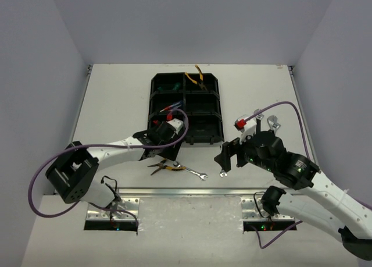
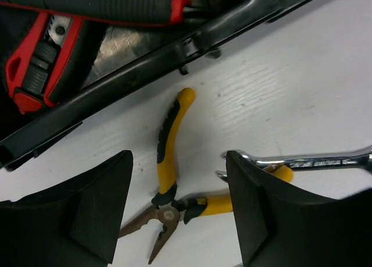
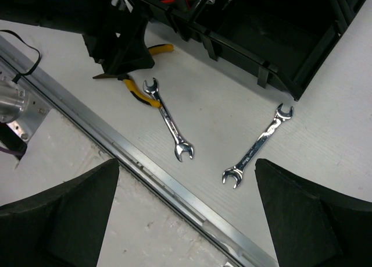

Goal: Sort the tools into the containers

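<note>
Your left gripper (image 2: pixel 179 217) hangs with jaws parted and empty over the yellow-handled pliers (image 2: pixel 167 162), which lie on the table (image 1: pixel 116 92) just outside the black tray (image 1: pixel 221 111); your right gripper (image 3: pixel 186 214), spread wide and holding nothing, hovers above a silver wrench (image 3: pixel 258 145); a 2nd wrench (image 3: pixel 168 118) touches the pliers.

Black tray (image 1: pixel 203 127) on a white tabletop (image 1: pixel 116 92). The pliers (image 2: pixel 167 185) have yellow handles with black grip patches. Both wrenches (image 3: pixel 168 120) (image 3: pixel 258 146) are shiny silver, and the knife (image 2: pixel 26 63) is red and black.

Yellow pliers (image 1: pixel 167 167) beside silver wrench (image 1: pixel 196 173)
</note>
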Controlling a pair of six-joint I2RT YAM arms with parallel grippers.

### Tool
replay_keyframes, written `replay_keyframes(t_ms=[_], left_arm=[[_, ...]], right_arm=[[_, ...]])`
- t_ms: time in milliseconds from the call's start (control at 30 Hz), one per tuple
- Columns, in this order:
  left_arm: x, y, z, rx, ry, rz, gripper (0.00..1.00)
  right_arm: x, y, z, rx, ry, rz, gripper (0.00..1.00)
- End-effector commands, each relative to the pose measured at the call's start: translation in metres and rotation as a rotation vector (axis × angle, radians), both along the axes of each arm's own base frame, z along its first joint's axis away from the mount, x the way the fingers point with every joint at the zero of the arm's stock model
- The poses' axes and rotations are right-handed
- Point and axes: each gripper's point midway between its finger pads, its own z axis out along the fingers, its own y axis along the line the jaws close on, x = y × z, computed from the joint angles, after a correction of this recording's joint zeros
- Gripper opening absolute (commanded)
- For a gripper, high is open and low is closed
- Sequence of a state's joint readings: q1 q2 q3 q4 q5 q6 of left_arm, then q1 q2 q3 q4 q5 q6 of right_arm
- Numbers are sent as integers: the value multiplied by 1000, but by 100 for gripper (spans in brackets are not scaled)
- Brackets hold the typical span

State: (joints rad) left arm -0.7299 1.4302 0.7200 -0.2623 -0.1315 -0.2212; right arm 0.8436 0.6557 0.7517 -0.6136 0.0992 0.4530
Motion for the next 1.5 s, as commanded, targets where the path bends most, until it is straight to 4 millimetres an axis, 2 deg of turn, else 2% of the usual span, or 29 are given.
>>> replay_keyframes(t_ms=[0,100,200,400,567,700,833,933,1100,1200,1333,1367,1400,1467], left_arm=[[13,-12,-11,-25,17,-40,54],[9,-11,-24,-7,56,-41,44],[10,-14,-24,-18,59,-42,37],[1,-11,-32,-17,102,-32,7],[-6,-4,-39,12,128,-26,0],[-11,-4,-35,-2,136,-37,0],[-14,-21,-7,-73,115,-78,0],[-21,-40,22,-120,83,-143,0],[-28,-49,58,-163,41,-191,0],[-24,-49,81,-195,-16,-185,0],[5,-43,119,-213,-156,-42,0],[24,-39,139,-218,-230,48,0],[28,-43,151,-239,-252,51,0],[59,-37,179,-242,-355,204,0]], right_arm=[[2,2,11,27,-43,14,99],[2,-1,11,18,-48,8,99],[2,-1,11,20,-49,9,99],[2,3,14,31,-50,22,99],[2,5,16,38,-52,28,99],[3,6,18,42,-53,29,99],[3,9,18,43,-47,33,99],[4,10,20,47,-47,32,99],[4,9,22,50,-47,27,99],[6,5,26,48,-61,9,99],[9,0,35,43,-79,-20,99],[8,-3,40,47,-86,-28,99],[10,-4,45,52,-97,-40,99],[11,-14,58,62,-123,-84,99]])
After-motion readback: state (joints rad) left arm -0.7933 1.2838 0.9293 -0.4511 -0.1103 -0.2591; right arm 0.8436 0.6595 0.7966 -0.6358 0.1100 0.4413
